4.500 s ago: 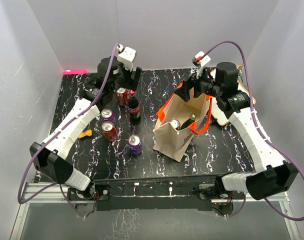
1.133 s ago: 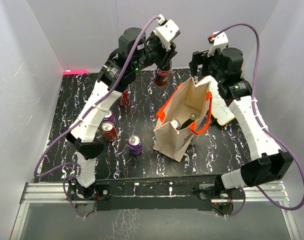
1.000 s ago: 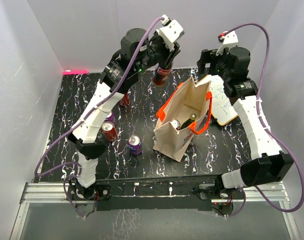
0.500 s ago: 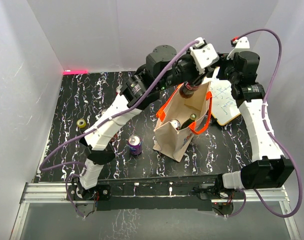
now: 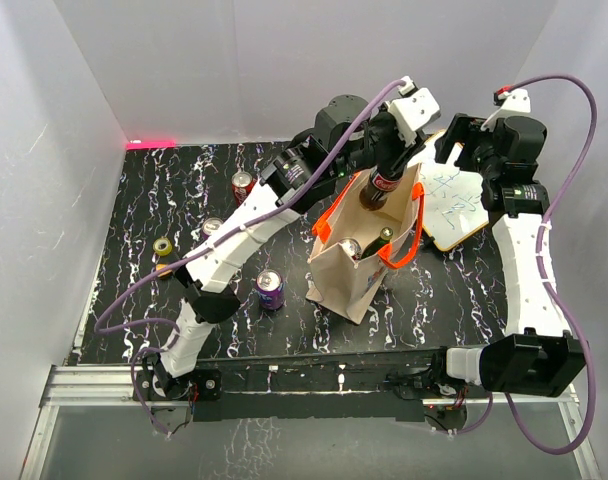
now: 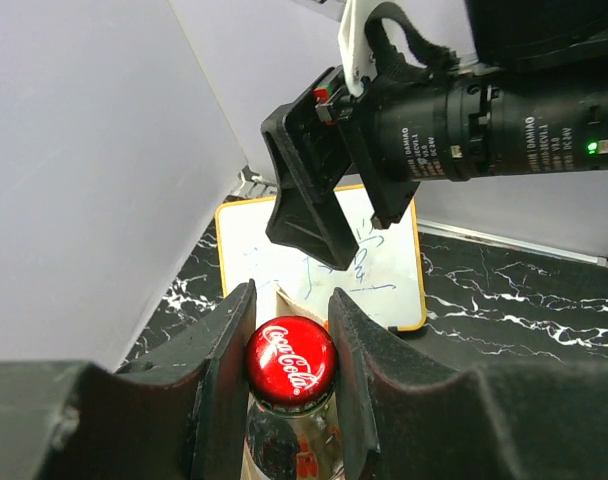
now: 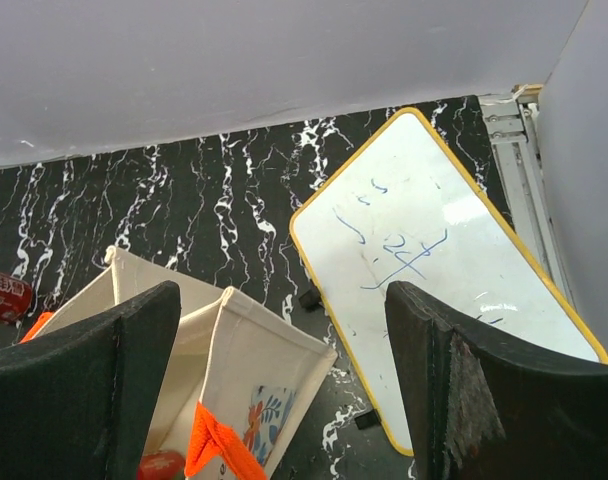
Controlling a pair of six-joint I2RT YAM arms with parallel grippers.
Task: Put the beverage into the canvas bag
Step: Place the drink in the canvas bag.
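Observation:
The beige canvas bag with orange handles stands open at the table's middle right, a can and a dark bottle inside. My left gripper is shut on the neck of a cola bottle with a red cap, hanging upright over the bag's far open end, its lower part inside the rim. My right gripper is open and empty, above the whiteboard just right of the bag. The bag's far corner shows in the right wrist view.
A yellow-framed whiteboard lies right of the bag. Loose cans stand on the left: a red one, a purple one, a yellow-topped one and one half under the left arm. White walls enclose the table.
My left gripper has carried the cola bottle from the far left-centre up and rightward over the bag. My right gripper has pulled away to the right, off the bag.

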